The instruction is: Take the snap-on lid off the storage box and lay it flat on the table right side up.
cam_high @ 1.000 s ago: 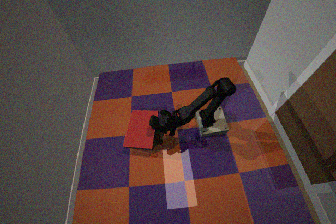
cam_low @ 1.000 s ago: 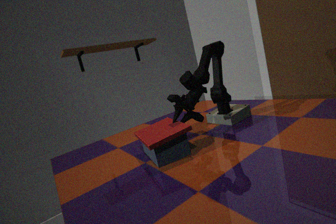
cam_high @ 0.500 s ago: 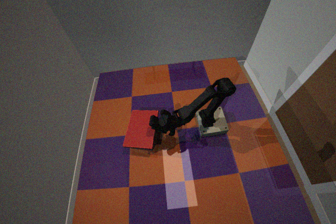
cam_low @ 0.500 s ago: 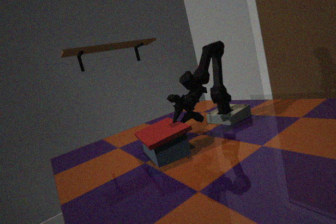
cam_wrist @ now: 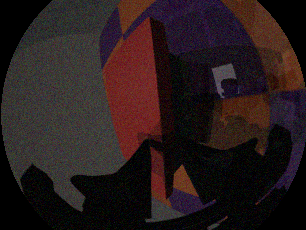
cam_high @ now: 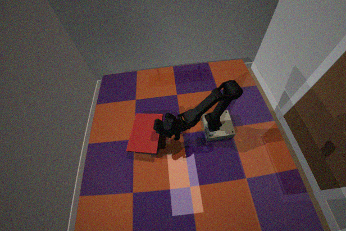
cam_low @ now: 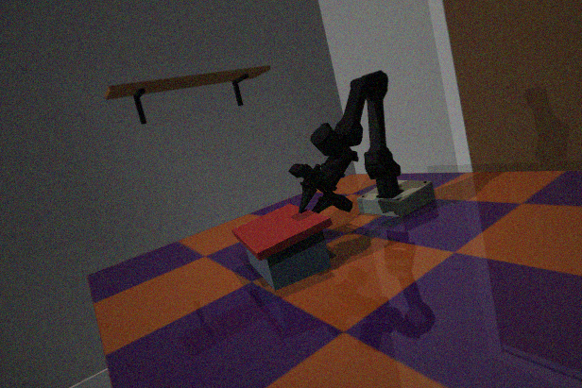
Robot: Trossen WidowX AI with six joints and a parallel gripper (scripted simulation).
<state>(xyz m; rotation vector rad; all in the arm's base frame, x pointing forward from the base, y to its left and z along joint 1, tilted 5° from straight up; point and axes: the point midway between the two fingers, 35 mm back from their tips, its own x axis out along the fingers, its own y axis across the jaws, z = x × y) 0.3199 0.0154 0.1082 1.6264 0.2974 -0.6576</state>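
The red lid [cam_high: 143, 134] [cam_low: 279, 230] [cam_wrist: 132, 90] lies over the blue-grey storage box [cam_low: 298, 265], right side up. In the exterior view it looks tilted, its arm-side edge raised, with a dark wedge-shaped gap between lid and box. Its far edge is low, at the box's rim. My gripper [cam_low: 308, 213] [cam_wrist: 161, 140] is shut on the lid's arm-side edge, one finger over the top face and the other beneath. The box stands on the table. In the wrist view its side is very dark, and the contact under the lid is hidden.
The arm's pale base [cam_high: 226, 124] [cam_low: 416, 197] stands on the orange and purple checkered table [cam_high: 157, 179] [cam_low: 345, 292], to the right of the box. A wooden shelf [cam_low: 189, 81] hangs on the wall behind. A bright light patch crosses the table.
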